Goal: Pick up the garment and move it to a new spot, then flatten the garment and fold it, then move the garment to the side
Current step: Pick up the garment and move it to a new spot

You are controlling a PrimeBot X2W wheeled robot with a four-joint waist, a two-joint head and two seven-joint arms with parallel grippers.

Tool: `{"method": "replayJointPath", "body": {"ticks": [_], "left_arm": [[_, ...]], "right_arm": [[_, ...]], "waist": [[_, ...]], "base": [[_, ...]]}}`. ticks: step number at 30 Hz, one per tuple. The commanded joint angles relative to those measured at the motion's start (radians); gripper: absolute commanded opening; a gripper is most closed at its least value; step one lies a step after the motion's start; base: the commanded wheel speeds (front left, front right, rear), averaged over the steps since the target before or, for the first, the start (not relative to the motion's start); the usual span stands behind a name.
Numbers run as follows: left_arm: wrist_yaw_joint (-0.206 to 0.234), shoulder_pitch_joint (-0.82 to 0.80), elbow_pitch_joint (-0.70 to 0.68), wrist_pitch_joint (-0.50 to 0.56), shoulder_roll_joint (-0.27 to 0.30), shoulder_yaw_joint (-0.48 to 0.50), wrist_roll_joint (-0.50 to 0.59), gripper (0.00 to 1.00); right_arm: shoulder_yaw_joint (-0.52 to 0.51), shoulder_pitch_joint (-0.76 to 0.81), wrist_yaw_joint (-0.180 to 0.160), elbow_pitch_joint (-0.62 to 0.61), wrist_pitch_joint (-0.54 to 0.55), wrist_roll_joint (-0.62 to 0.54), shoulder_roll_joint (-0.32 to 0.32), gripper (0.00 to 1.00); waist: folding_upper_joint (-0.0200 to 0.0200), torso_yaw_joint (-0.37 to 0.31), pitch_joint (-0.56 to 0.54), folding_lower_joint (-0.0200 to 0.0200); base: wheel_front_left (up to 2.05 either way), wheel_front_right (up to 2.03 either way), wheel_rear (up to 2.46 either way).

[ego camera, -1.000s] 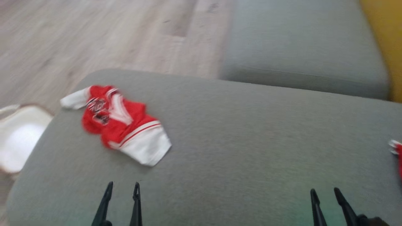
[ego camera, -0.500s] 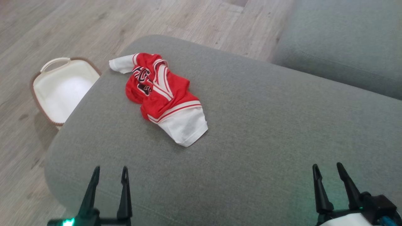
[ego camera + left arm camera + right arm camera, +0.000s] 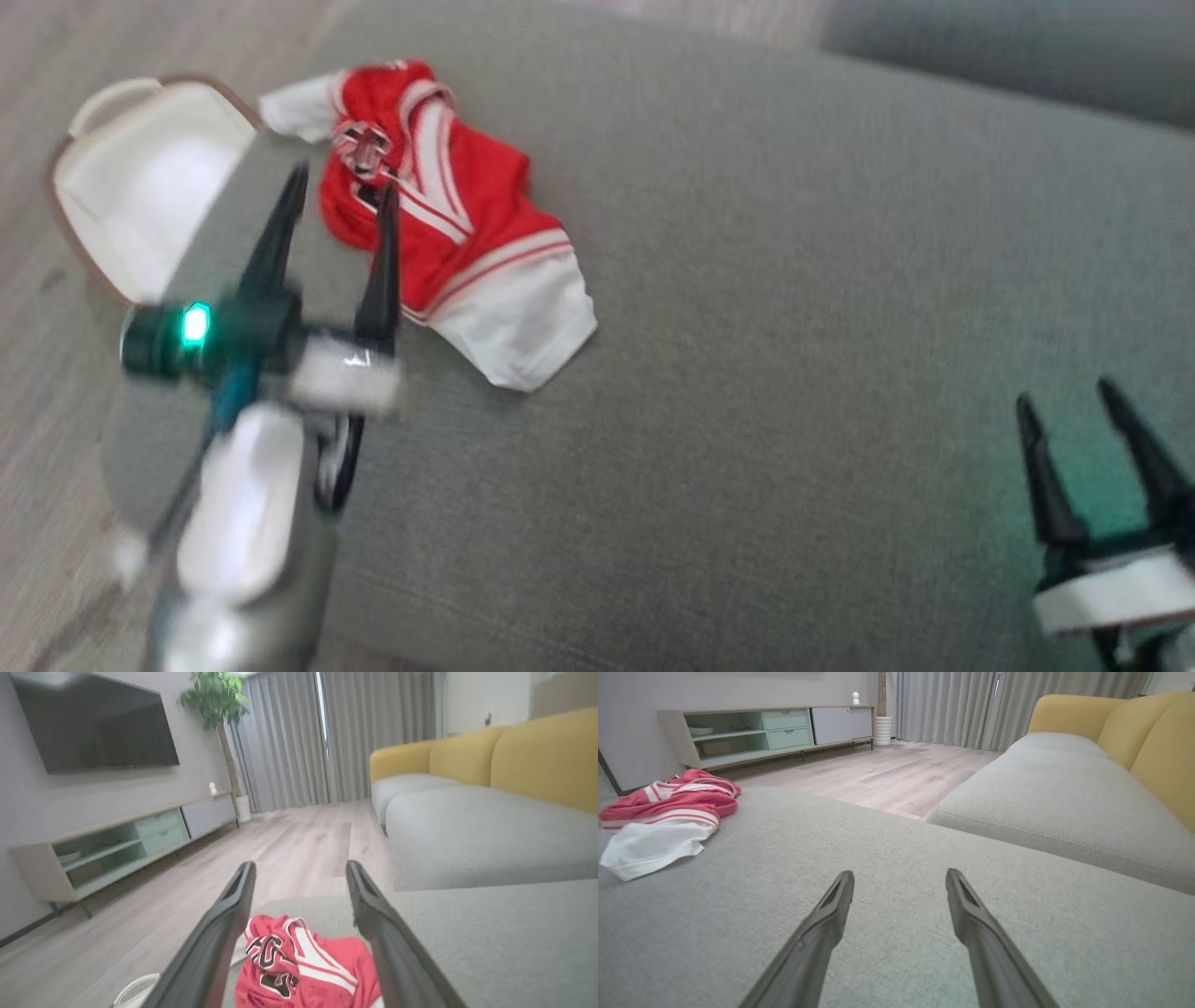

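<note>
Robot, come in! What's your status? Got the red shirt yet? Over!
Left pincer open, aimed at shirt, nothing held. Right pincer open, over cushion. Shirt crumpled near cushion's edge. Nothing in the way.

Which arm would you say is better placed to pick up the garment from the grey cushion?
Probably left: the left gripper hangs open right at the garment, while the right gripper, also open, sits far across the cushion.

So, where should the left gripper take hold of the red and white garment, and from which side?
I would grip the bunched red part of the garment, coming down from above with the open left gripper. There the cloth rises in folds; the white end lies flat on the cushion.
</note>
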Motion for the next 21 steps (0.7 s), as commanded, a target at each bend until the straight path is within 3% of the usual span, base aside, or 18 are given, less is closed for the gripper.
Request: {"method": "replayJointPath", "body": {"ticks": [1,2,8,15,16,17,21], "left_arm": [[-0.001,-0.085,0.024,0.036,0.021,0.027,0.010,1.00],[-0.012,-0.172,0.131,0.107,0.018,0.021,0.003,1.00],[-0.029,-0.340,0.420,0.258,-0.002,0.033,-0.055,1.00],[-0.017,-0.410,0.642,0.250,-0.009,0.038,-0.078,1.00],[-0.012,-0.418,0.667,0.232,-0.005,0.036,-0.074,0.30],[-0.006,-0.426,0.688,0.210,-0.001,0.034,-0.071,0.00],[0.007,-0.452,0.715,0.045,0.016,0.037,-0.068,0.00]], "right_arm": [[0.015,-0.040,0.007,-0.039,-0.011,0.005,-0.044,1.00],[0.017,-0.059,0.007,-0.043,-0.011,0.012,-0.071,1.00],[0.027,-0.111,0.007,-0.060,-0.011,0.025,-0.125,1.00],[0.021,-0.129,0.007,-0.062,-0.011,0.032,-0.148,1.00],[0.021,-0.131,0.007,-0.062,-0.011,0.033,-0.148,1.00],[0.020,-0.132,0.007,-0.061,-0.011,0.033,-0.147,1.00],[0.020,-0.131,0.007,-0.047,-0.011,0.032,-0.124,1.00]], "waist": [[0.0000,-0.050,0.092,-0.0003],[0.0000,-0.064,0.119,-0.0003],[0.0000,-0.116,0.194,-0.0003],[0.0000,-0.151,0.232,-0.0003],[0.0000,-0.156,0.232,-0.0003],[0.0000,-0.160,0.230,-0.0003],[0.0000,-0.172,0.184,-0.0003]], "base": [[0.00,0.00,0.00],[0.00,0.00,0.00],[0.00,0.00,0.00],[0.00,0.00,0.00],[0.00,0.00,0.00],[0.00,0.00,0.00],[0.00,0.00,0.00]]}}
